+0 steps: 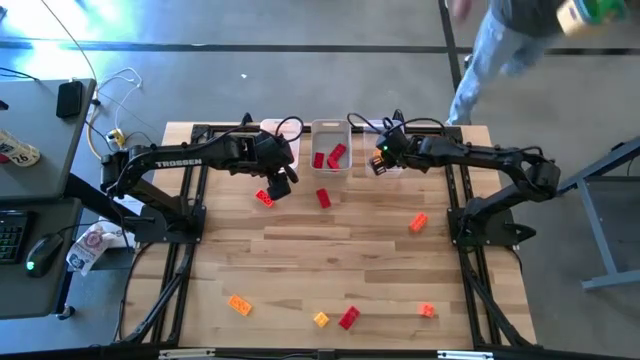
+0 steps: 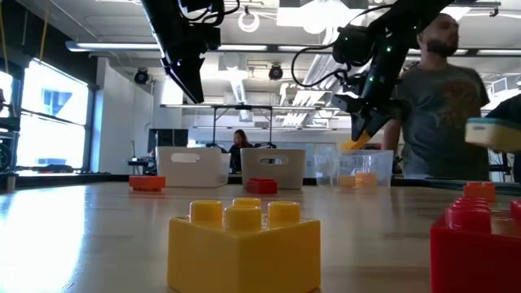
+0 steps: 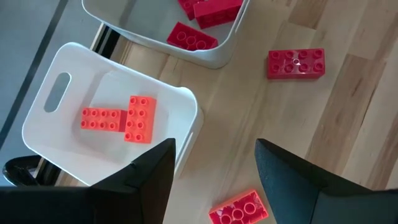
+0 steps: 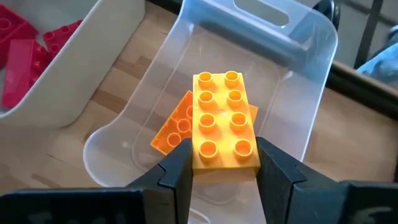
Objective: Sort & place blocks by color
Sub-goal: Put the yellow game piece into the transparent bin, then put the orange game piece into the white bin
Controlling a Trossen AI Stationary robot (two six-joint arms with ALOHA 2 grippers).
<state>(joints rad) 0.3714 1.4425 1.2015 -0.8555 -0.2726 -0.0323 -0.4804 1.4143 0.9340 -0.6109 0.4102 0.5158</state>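
Observation:
My right gripper (image 4: pixel 224 169) is shut on an orange-yellow block (image 4: pixel 222 118) above the clear right bin (image 4: pixel 311 37), where another orange block (image 4: pixel 174 127) lies on the floor. In the high view it hangs at the far side (image 1: pixel 380 162). My left gripper (image 3: pixel 214 171) is open above the table beside the white left bin (image 3: pixel 56 93), which holds two orange-red blocks (image 3: pixel 121 118). An orange-red block (image 3: pixel 239 210) lies on the table under its fingers. The middle bin (image 1: pixel 330 132) holds red blocks (image 1: pixel 328 157). My right gripper pinches the orange-yellow block between its two fingers, on the two long sides near one short end (image 4: pixel 225 163). The block reaches out along the fingers, studs toward the wrist camera. It is lifted clear, above the clear bin; in the low view (image 2: pixel 358 143) the fingers slant downward.
Loose blocks lie on the table: red (image 1: pixel 323 198) and orange-red (image 1: pixel 264 198) near the bins, orange (image 1: pixel 418 223) at right, several (image 1: pixel 321 319) along the near edge, two of them close in the low view (image 2: pixel 244 244). A person (image 2: pixel 440 89) stands behind the far right corner.

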